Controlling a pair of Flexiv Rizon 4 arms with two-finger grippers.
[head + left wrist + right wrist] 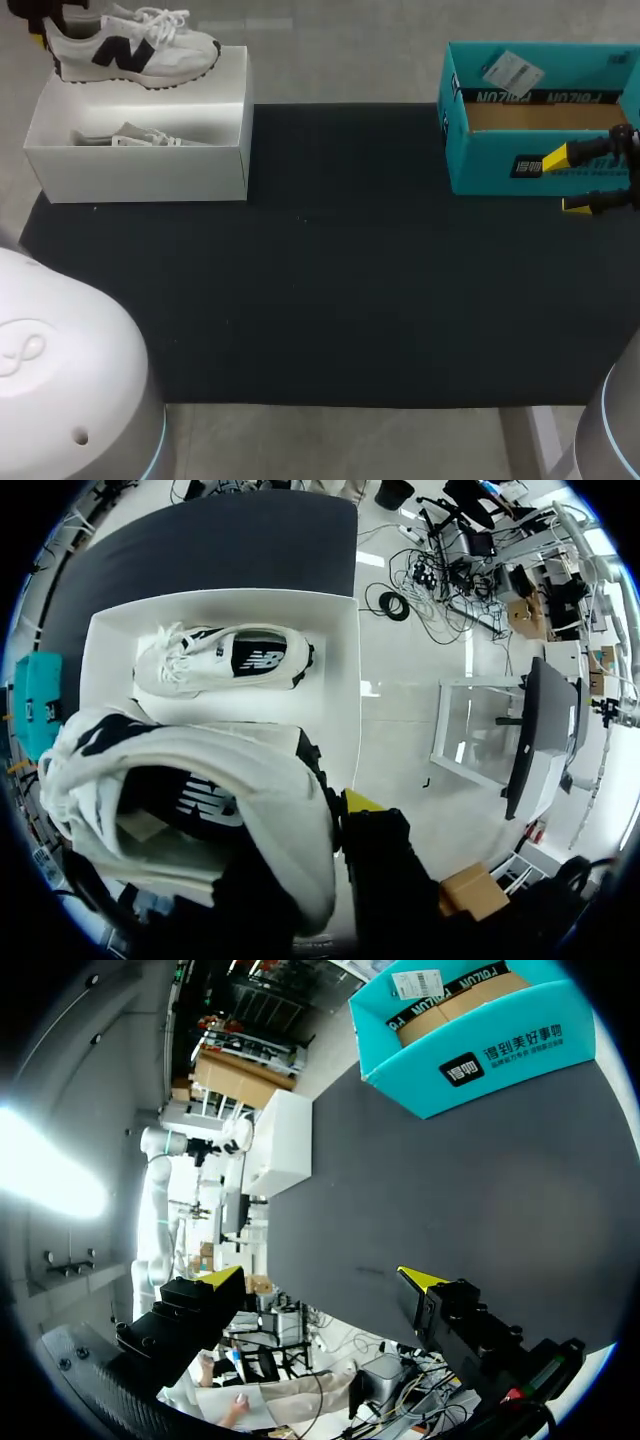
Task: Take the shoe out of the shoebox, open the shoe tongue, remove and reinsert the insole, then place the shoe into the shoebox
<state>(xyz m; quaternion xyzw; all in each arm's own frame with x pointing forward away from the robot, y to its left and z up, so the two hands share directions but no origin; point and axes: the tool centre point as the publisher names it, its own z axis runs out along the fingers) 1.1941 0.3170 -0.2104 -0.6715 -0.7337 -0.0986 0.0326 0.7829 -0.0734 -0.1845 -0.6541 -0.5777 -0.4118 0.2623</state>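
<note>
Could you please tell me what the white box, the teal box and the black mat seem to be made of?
White box: likely matte cardboard, with thin straight walls. Teal box: printed cardboard, with a raw brown inside. Mat: probably soft fabric or foam, dull and without glare.

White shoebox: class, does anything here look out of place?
Yes: one white sneaker with a black logo is up at the far rim of the white cardboard shoebox, heel in the left pincer, while a second white sneaker lies inside.
</note>
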